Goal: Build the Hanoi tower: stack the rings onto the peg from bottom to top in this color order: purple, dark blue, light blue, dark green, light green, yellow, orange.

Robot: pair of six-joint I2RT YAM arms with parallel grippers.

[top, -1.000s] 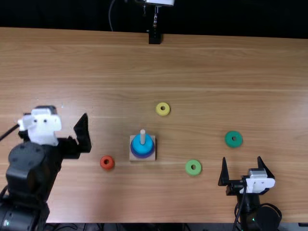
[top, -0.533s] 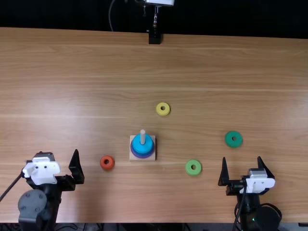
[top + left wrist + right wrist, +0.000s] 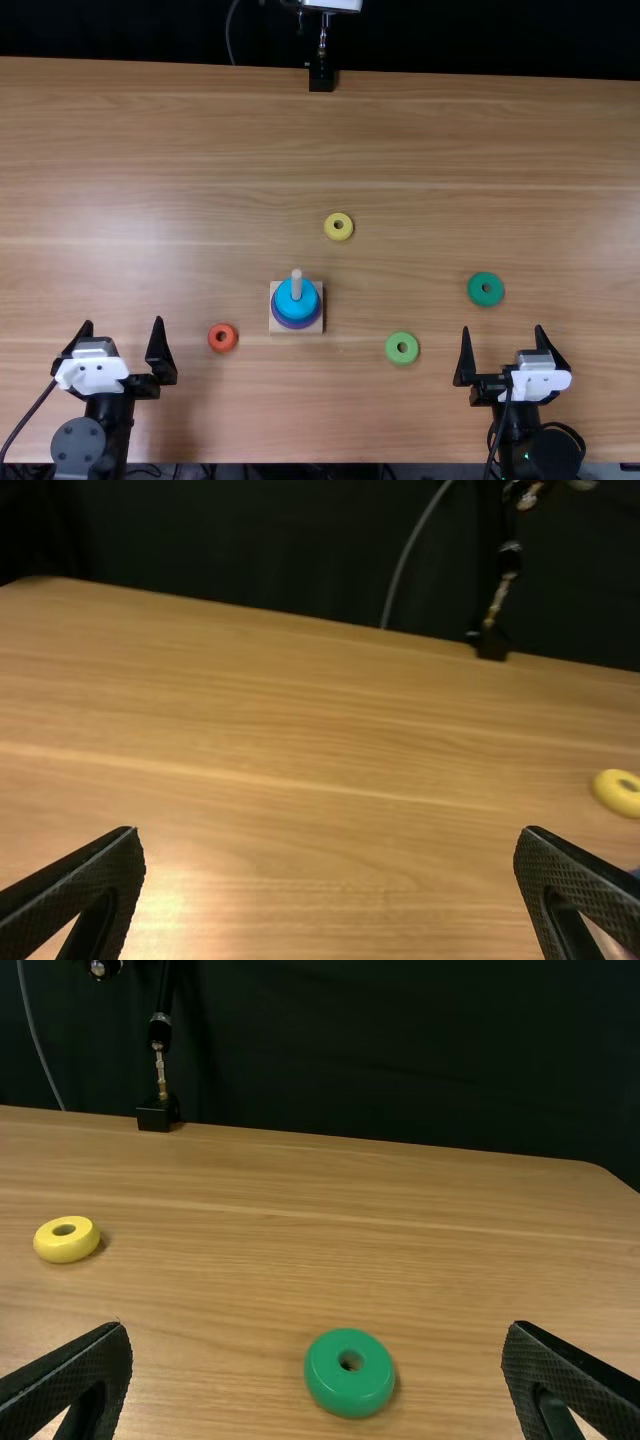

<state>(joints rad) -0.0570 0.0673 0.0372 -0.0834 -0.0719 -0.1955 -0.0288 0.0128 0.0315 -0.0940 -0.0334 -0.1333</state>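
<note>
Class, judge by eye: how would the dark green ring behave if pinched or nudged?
The dark green ring looks thick and solid, so it would probably keep its shape when pinched. Its smooth, slightly shiny surface may let it slip. Lying flat on the table, it would likely slide rather than roll if nudged.

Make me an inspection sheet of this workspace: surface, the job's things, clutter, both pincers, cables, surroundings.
Surface: light brown wooden table, with glare towards the left.
Stack: light blue ring uppermost on the peg, purple ring lower down.
Loose rings: orange, yellow, light green and dark green, all on the table.
Clutter: nothing seen.
Left pincer: open, holding nothing.
Right pincer: open, holding nothing.
Cables: black cables by both arms; grey cable behind the table.
Surroundings: dark backdrop; black stand at the far edge.
</note>
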